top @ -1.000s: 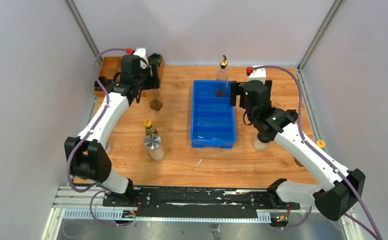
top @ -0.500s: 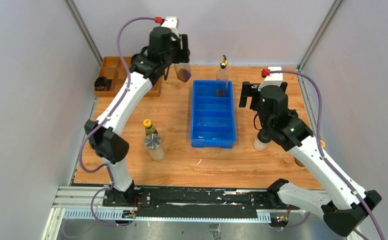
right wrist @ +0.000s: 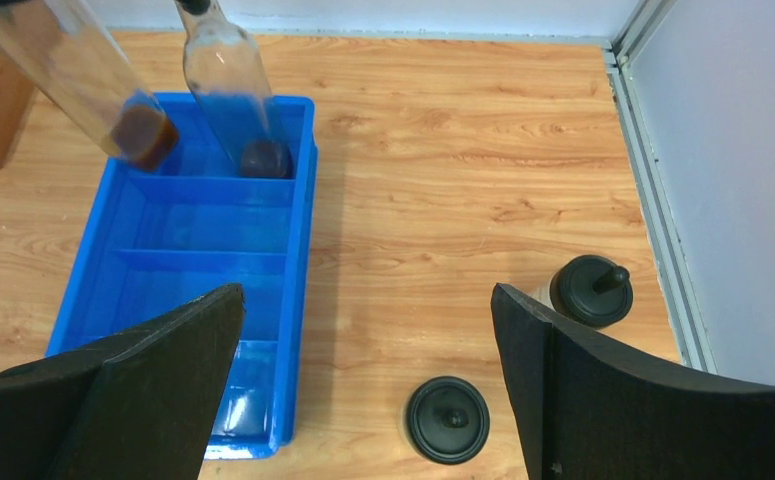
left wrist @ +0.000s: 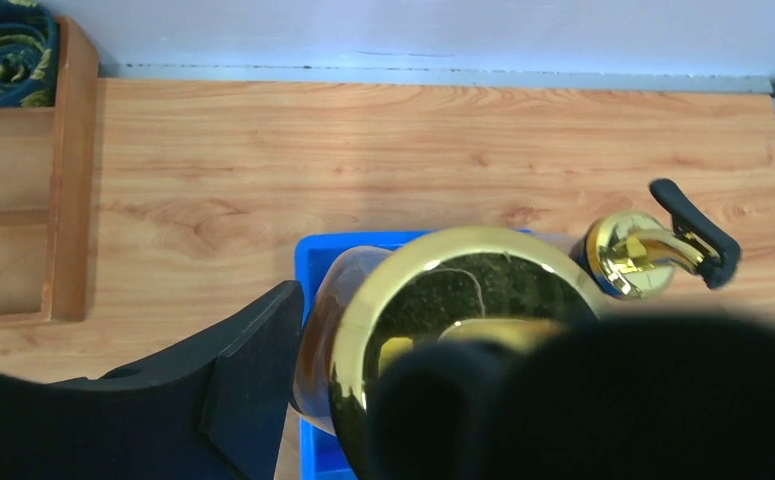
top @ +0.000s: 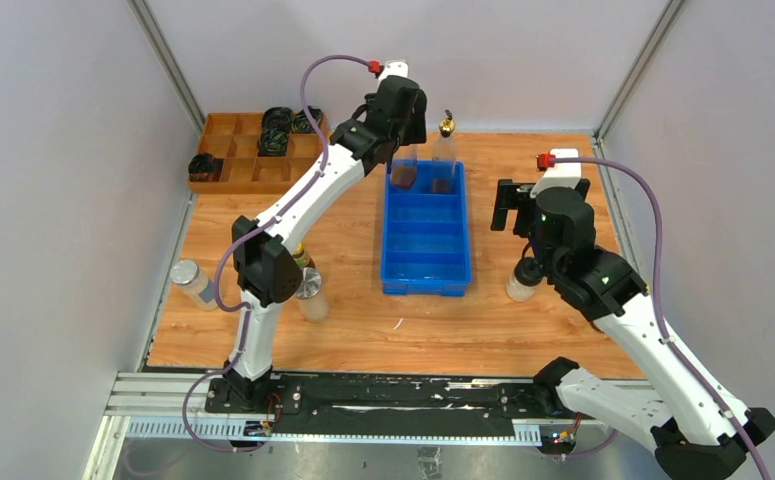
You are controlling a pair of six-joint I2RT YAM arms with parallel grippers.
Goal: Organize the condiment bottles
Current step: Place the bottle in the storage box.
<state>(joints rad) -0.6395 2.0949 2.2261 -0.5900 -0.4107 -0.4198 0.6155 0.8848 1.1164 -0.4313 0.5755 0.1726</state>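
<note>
While left hand (top: 401,142) grips tilted bottle (right wrist: 91,82) over blue bin (top: 387,232); upright bottle (right wrist: 231,88) inside; right hand (right wrist: 365,300) released.

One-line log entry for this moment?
left gripper: shut on tall clear gold-spouted bottle, tilted | over blue tray, far compartment | right gripper: open, empty

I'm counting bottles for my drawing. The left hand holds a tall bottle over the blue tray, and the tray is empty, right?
Not quite. The blue tray isn't empty: a second tall bottle already stands in its far compartment, as the right wrist view shows. The left hand does hold a tall bottle over that tray.
</note>
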